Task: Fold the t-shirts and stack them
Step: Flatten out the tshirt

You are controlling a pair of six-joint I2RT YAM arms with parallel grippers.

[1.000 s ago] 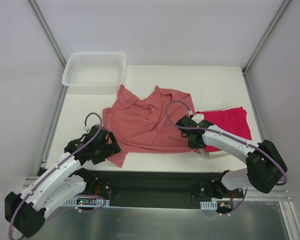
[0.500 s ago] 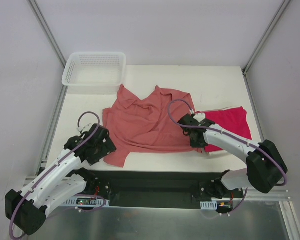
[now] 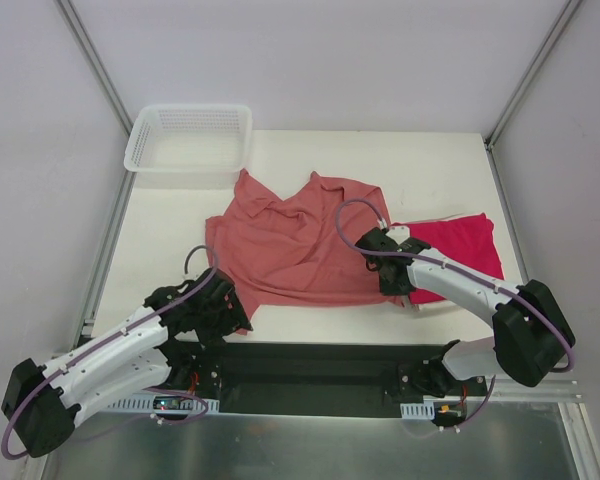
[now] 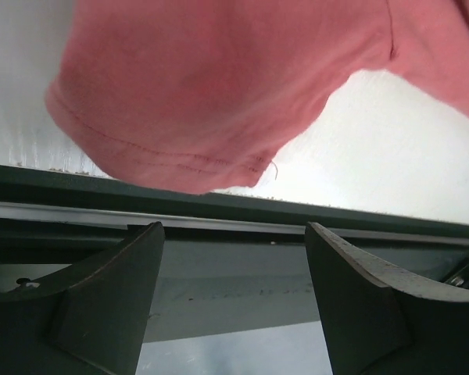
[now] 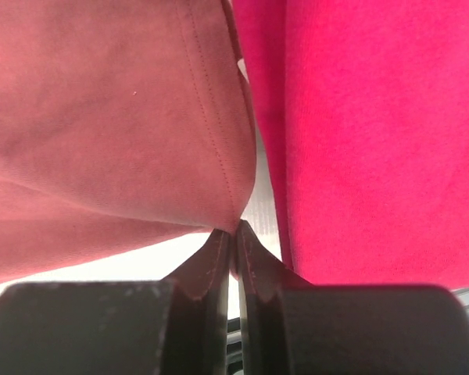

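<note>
The left gripper (image 4: 233, 232) swung from the left of the frame down and rightward to the near edge of the table (image 3: 430, 170), ending with jaws apart at the lower-left sleeve corner of the salmon-pink t-shirt (image 3: 290, 245).

crimson tee (image 3: 462, 242) partly under right arm (image 3: 452, 281), salmon tee (image 4: 219, 94) cropped

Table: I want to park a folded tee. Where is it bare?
Bare: the far strip right of the basket; the left strip beside the salmon-pink t-shirt. Crowded: the near edge, with left gripper and right gripper at its hem; crimson t-shirt fills the right.
</note>
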